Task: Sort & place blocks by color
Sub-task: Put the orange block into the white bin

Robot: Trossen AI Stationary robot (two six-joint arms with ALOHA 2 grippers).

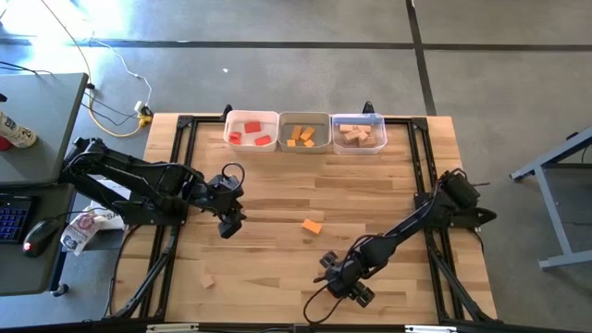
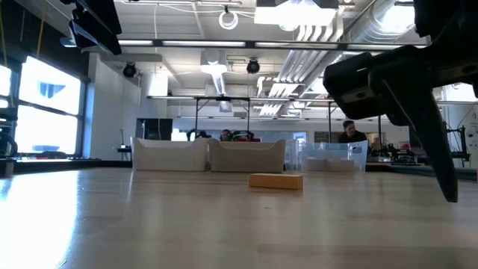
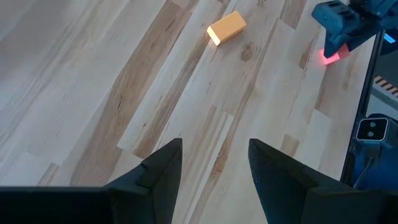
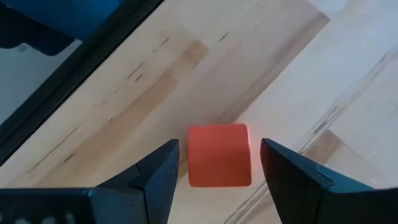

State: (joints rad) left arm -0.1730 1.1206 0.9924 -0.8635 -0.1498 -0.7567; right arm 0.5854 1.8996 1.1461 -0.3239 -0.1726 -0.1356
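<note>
A pale wooden surface (image 1: 388,199), framed by black rails, carried the sorting job beneath two dark arms. Along its far edge stood three bins in a row: a white bin (image 1: 251,119) on the left holding red blocks (image 1: 252,128), a grey bin (image 1: 304,121) in the middle holding orange blocks (image 1: 302,137), and a clear bin (image 1: 358,122) on the right holding plain wood blocks (image 1: 358,135).

The left arm reached in from the left side, its left claw (image 1: 228,225) hanging over bare boards left of centre, fingers (image 3: 158,174) spread apart with nothing between them. The right arm stretched from the right side toward the near edge, where the right claw (image 4: 217,165) hung low with its jaws open on either side of a red cube (image 4: 219,154); gaps showed between the cube and each finger, and the cube lay on the boards near the rail.

An orange block (image 1: 313,226) lay alone close to the middle of the surface, between the two claws. A small pale block (image 1: 209,280) lay well apart from it, toward the near left corner.

Beyond the surface, a desk on the left carried a keyboard (image 1: 13,222) and a mouse (image 1: 36,237), and a person (image 2: 348,132) showed in the room behind the bins.
</note>
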